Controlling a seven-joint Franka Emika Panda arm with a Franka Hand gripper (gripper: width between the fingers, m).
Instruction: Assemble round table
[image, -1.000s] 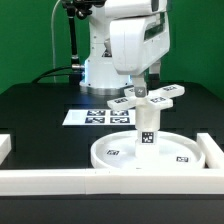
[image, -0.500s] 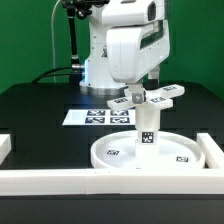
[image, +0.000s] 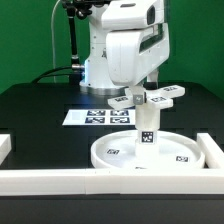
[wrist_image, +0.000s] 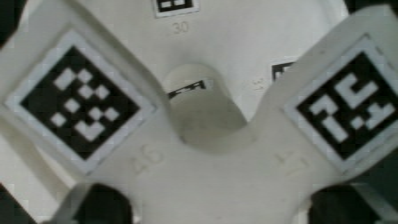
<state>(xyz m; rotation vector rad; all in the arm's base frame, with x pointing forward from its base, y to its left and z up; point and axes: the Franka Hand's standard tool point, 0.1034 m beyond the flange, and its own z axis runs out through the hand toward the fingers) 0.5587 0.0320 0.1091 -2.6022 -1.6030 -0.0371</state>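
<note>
The large rimmed round disc (image: 180, 155) lies flat on the black table. The short cylindrical leg (image: 147, 125) stands upright in its middle. The cross-shaped foot piece (image: 160, 96) sits on top of the leg with its tagged arms spread. My gripper (image: 137, 90) hangs straight over the foot's hub. In the wrist view the foot (wrist_image: 205, 120) fills the picture. My gripper (wrist_image: 222, 205) is open, with its dark fingertips (wrist_image: 98, 205) wide apart on either side of the hub.
The marker board (image: 95, 116) lies behind the disc, in front of the arm's base. A long white border bar (image: 100, 180) runs along the front, and shorter bars stand at the exterior view's right (image: 215, 150) and left (image: 4, 147).
The hand has moved down slightly above the foot. The foot, leg and disc have barely moved.
</note>
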